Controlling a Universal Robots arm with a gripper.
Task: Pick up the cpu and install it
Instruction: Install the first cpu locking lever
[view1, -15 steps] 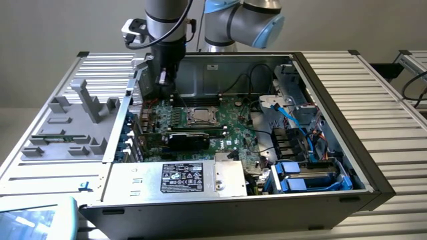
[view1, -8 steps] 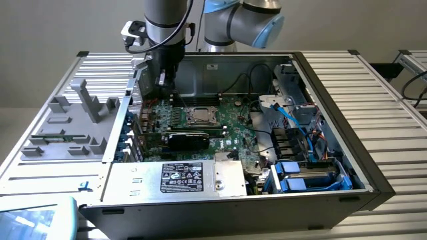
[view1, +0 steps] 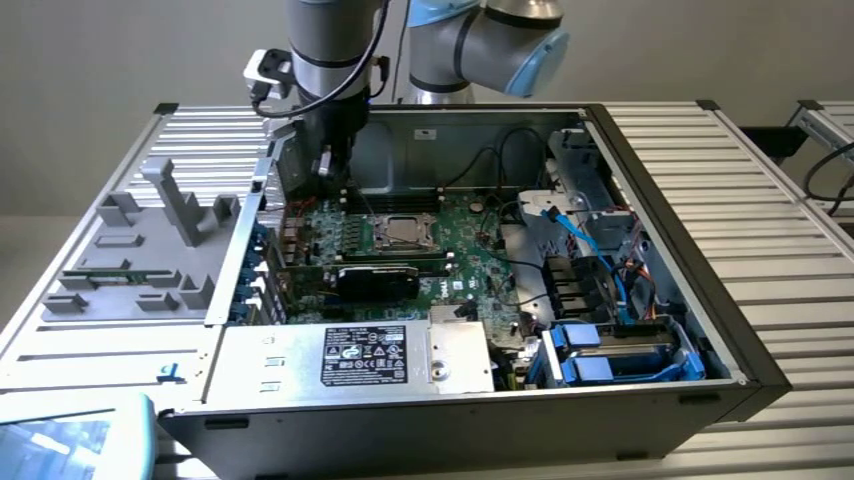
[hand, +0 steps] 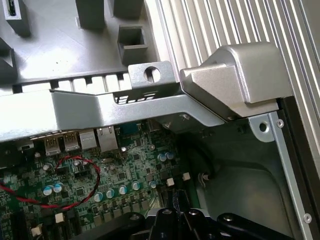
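Note:
The cpu (view1: 396, 232) is a small shiny silver square lying flat in the socket on the green motherboard (view1: 461, 240) inside the open computer case. My gripper (view1: 324, 182) hangs over the board's back corner, toward the exterior view's left of the cpu and apart from it. In the wrist view, the gripper's black tip (hand: 175, 220) sits above a row of small capacitors on the motherboard (hand: 125, 170), close to the case's rear wall. Nothing shows in its grasp.
A silver labelled box (view1: 354, 355) fills the case's front left. A black card (view1: 380, 280) lies just in front of the socket. Blue cables (view1: 587, 240) run on the exterior view's right. A grey fixture tray (view1: 134, 250) stands outside the case. A red wire (hand: 75, 180) loops over the board.

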